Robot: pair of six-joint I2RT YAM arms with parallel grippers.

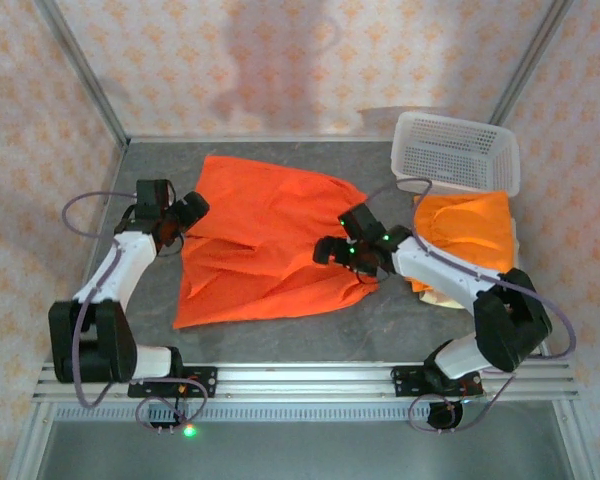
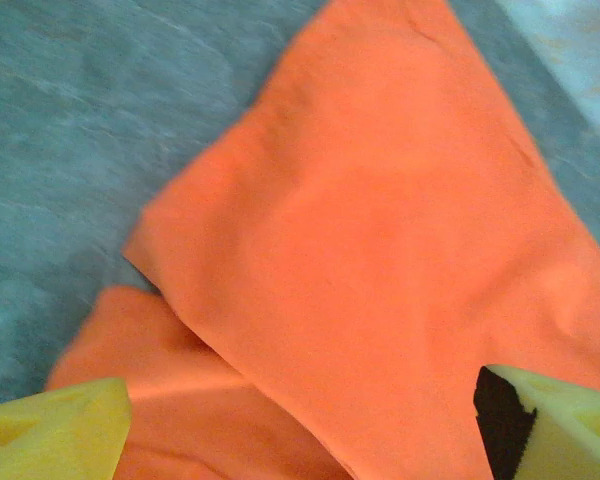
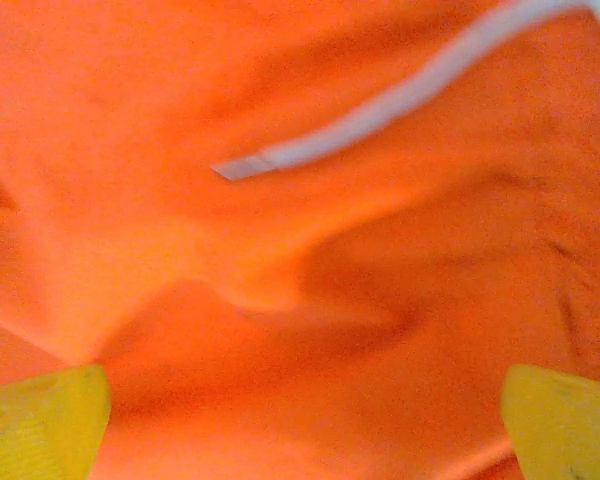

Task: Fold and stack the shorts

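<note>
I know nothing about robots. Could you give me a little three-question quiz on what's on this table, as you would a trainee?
1. True or false: the white basket stands just beyond the folded orange shorts, on the right side.
2. What lies under the right gripper? A: the spread orange shorts. B: a blue towel. C: a stack of plates.
3. Fill the gap: the left gripper and the right gripper both have their jaws ____.

Key: 1 true; 2 A; 3 open.
</note>
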